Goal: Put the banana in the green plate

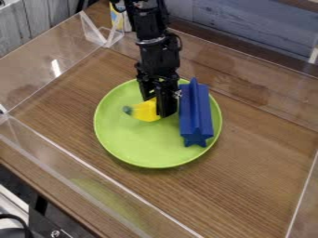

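Note:
A small yellow banana (145, 112) with a bluish tip lies on the lime-green plate (137, 144), left of its middle. My black gripper (155, 100) comes straight down from above, and its fingers close on the banana's right end. The grip looks shut on the banana, whose lower part rests at the plate's surface. Most of the banana's right half is hidden behind the fingers.
A long blue block (196, 113) lies on the right side of the plate, close beside the gripper. Clear plastic walls (50, 56) stand around the wooden table (261, 158). A blue-grey wood-plank wall stands at the back.

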{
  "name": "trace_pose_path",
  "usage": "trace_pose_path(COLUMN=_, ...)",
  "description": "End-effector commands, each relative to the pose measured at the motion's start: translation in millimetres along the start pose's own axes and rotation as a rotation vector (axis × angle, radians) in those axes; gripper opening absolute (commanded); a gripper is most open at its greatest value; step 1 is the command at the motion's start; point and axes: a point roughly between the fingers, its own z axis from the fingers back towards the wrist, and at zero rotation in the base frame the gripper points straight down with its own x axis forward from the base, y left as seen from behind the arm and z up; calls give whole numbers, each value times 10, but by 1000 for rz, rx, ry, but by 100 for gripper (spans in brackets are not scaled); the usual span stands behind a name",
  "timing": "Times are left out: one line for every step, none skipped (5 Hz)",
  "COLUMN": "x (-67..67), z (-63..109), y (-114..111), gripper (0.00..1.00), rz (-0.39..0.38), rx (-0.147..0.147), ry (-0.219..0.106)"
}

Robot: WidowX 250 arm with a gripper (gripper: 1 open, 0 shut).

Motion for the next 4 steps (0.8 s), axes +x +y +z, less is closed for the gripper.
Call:
trace_pose_path(x=-126, z=-158, y=-121, gripper=0, rz=-16, rx=-31, ry=58)
trace_pose_path(x=-176, z=-168, y=-135, gripper=0, rz=-17, rx=-35, ry=65)
trace_pose_path(x=-221, z=-175, y=-153, gripper=0, rz=-19, rx=-39, ry=72)
trace_pose_path(x=-261, z=-180, y=-162, gripper=0, rz=-17, rx=-41, ry=77)
